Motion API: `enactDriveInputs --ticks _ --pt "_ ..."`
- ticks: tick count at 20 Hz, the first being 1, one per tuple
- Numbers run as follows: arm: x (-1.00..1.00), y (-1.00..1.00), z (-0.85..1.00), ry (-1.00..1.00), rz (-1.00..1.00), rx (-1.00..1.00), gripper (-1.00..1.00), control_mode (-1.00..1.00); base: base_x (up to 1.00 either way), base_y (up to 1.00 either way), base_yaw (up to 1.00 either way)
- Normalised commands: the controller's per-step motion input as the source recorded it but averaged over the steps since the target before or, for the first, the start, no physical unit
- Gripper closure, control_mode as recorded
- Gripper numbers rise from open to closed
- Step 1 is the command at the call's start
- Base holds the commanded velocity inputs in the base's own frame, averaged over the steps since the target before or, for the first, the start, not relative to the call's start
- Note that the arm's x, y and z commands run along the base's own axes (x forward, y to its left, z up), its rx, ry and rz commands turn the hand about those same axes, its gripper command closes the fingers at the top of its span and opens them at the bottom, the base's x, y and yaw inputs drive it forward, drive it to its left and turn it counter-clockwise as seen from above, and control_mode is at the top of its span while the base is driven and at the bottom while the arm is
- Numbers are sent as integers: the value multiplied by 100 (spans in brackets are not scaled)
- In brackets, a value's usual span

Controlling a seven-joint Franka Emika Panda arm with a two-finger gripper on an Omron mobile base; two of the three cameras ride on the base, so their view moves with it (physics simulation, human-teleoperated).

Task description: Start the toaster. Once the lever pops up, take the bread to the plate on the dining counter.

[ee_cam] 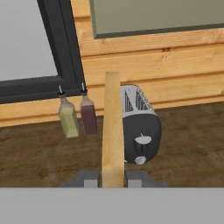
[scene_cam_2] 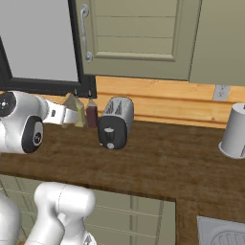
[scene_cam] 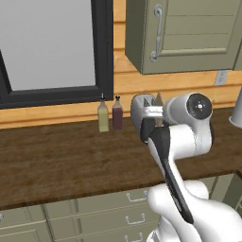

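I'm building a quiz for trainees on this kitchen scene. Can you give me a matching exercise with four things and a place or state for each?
Things:
1. bread
2. toaster
3. pale yellow bottle
4. grey canister

Descriptions:
A. stands next to the dark red bottle, under the window
B. held edge-on in the pincer
C. on the counter at the far right
D. on the counter, dark end panel with a round knob

Pairs: 1-B, 2-D, 3-A, 4-C

Toaster (scene_cam_2: 115, 122) right of two bottles (scene_cam_2: 86, 114)
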Motion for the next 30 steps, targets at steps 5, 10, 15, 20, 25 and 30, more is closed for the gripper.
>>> enactDriveInputs --ticks 5,10,15,20,25,30 --pt "-97 6 0 10 -1 11 100 -100 0 0 0" --pt "-63 0 -3 12 0 3 100 -100 0 0 0" --pt "0 0 0 0 0 0 100 -100 0 0 0" --pt "-5 0 0 0 0 0 100 100 -20 1 1" --pt "0 0 0 0 0 0 100 100 -70 17 24" --pt "0 0 0 0 0 0 100 100 -31 32 73"
